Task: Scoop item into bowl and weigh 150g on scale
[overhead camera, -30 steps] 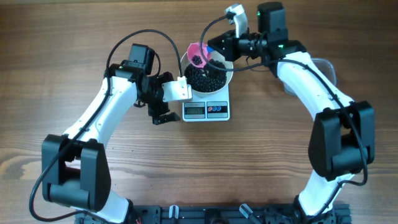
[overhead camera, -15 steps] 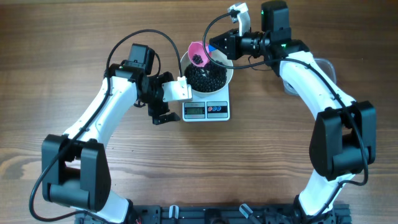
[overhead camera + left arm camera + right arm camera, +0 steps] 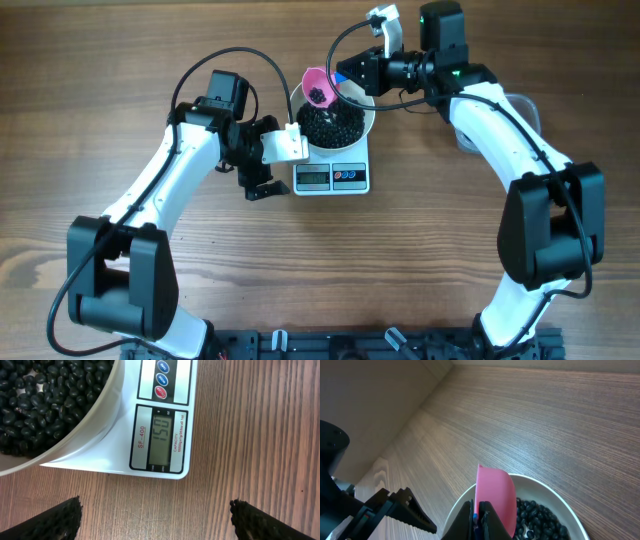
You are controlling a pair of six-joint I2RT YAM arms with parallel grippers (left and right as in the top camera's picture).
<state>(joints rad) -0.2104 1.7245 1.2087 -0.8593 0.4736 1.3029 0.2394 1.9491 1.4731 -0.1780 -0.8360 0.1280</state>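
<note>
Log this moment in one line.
right tool: shut on scoop over bowl | left tool: open near scale | beans: in bowl and scoop

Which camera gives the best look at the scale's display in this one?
Left wrist: the scale's display sits close and sharp, digits legible, apparently 150. Overhead shows it only as a tiny grey patch, unreadable. Right wrist misses the scale, showing just the bowl and pink scoop.
</note>
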